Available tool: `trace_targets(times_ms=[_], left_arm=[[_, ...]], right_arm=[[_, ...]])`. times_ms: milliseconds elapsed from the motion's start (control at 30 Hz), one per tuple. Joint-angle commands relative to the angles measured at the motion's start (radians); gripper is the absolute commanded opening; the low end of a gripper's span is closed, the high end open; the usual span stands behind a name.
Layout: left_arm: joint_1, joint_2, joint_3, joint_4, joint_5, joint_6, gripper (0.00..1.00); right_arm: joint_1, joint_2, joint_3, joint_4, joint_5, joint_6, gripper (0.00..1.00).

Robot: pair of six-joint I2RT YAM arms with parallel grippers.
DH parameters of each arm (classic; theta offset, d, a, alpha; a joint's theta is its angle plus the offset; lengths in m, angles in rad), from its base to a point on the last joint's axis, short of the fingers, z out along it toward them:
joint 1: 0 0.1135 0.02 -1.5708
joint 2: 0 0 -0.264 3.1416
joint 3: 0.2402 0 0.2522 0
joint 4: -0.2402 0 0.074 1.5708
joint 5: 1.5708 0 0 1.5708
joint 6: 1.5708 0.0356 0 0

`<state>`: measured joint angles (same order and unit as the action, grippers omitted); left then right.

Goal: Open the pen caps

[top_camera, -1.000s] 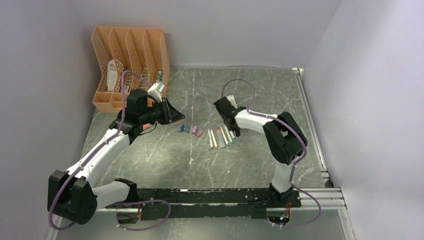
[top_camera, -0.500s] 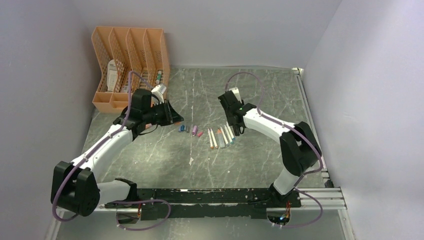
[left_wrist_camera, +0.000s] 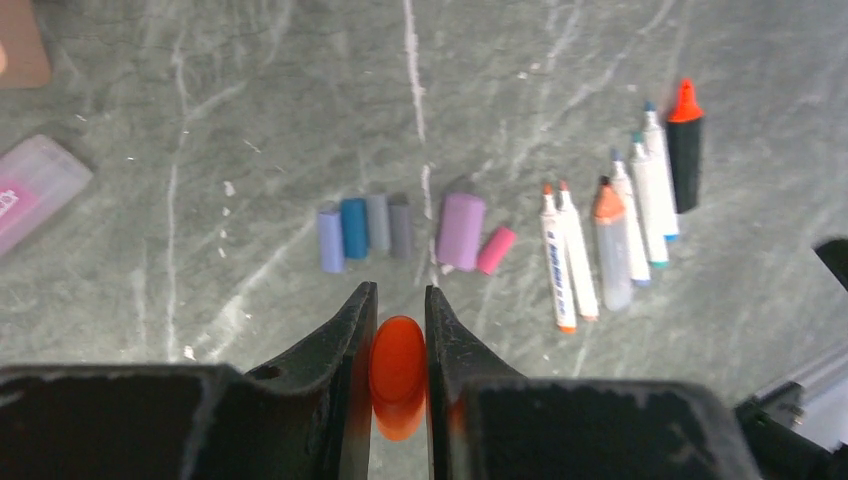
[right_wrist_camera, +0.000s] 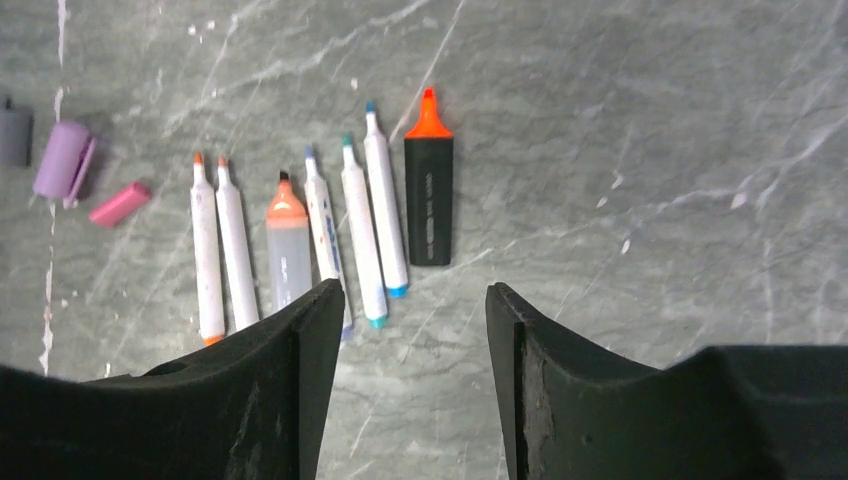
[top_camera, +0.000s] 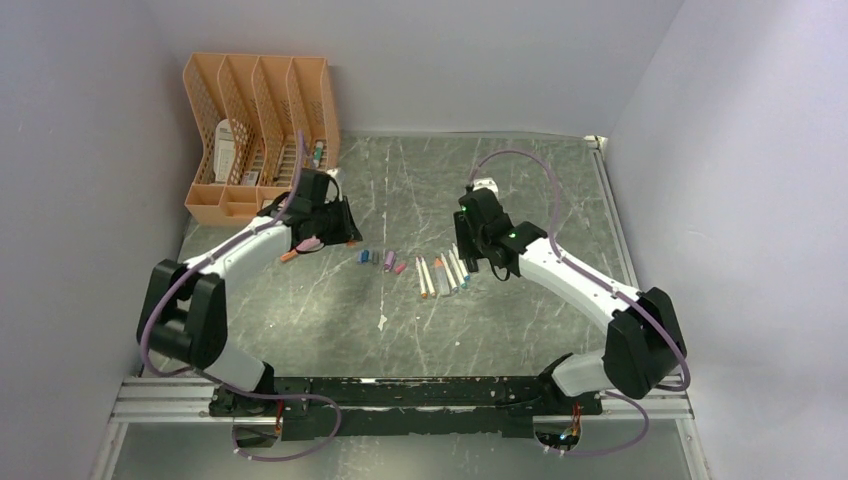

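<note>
Orange cap (left_wrist_camera: pixel 398 372) pinched end-on between the pressed-in fingers of the left hand (left_wrist_camera: pixel 398 292), long axis in line with the fingers, above the table (top_camera: pixel 520 330) left of its middle.

Just ahead of that hand, toward the table's middle: loose caps in a row, side by side, long axes roughly parallel to the held one. Counted left to right:
- lavender cap (left_wrist_camera: pixel 331 240)
- blue cap (left_wrist_camera: pixel 354 228)
- grey cap (left_wrist_camera: pixel 378 222)
- second grey cap (left_wrist_camera: pixel 400 230)
- fatter purple cap (left_wrist_camera: pixel 460 232)
- slim pink cap (left_wrist_camera: pixel 495 250), aslant, just beside the purple

Six on the table, seven with the one held. Likely next: setting the orange cap down by that row. Left hand much the nearer to it.

Further right, seven pens (right_wrist_camera: pixel 355 230) side by side, tips bare and pointing away from both hands:
- two white with orange tips
- one stout grey pen (right_wrist_camera: pixel 288 260) with an orange end
- three white with blue or teal tips
- one black marker (right_wrist_camera: pixel 428 200) with an orange tip

Right hand (right_wrist_camera: pixel 410 295) spread and empty, hovering by the pens' near ends.

Seven bare pens against seven loose caps: by that count, no cap left to pull.

One orange rack (top_camera: pixel 255 110) at the table's far left corner.
</note>
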<state>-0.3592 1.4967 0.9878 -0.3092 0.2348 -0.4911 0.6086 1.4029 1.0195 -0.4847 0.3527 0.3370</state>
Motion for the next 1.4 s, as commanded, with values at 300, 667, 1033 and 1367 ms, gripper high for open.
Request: trace_targets(times_ms=[300,667,1033,1367], left_arm=[[-0.060,0.229,0.135,-0.085,-0.261,0.068,0.10],[-0.099,0.338,0.172,-0.119,-0.357,0.053,0.21],[-0.109,0.351,0.189,-0.143,-0.375,0.046,0.39],[-0.113,0.286,0.217,-0.194,-0.384,0.039,0.58]], right_arm=[[0.000,-0.100,-0.137,0.061,-0.120,0.024,0.55],[0.001,-0.117,-0.159,0.079,-0.154,0.014,0.55],[0.002,-0.122,-0.167,0.090,-0.176,0.010,0.56],[0.000,-0.131,-0.177,0.093,-0.186,0.010,0.56]])
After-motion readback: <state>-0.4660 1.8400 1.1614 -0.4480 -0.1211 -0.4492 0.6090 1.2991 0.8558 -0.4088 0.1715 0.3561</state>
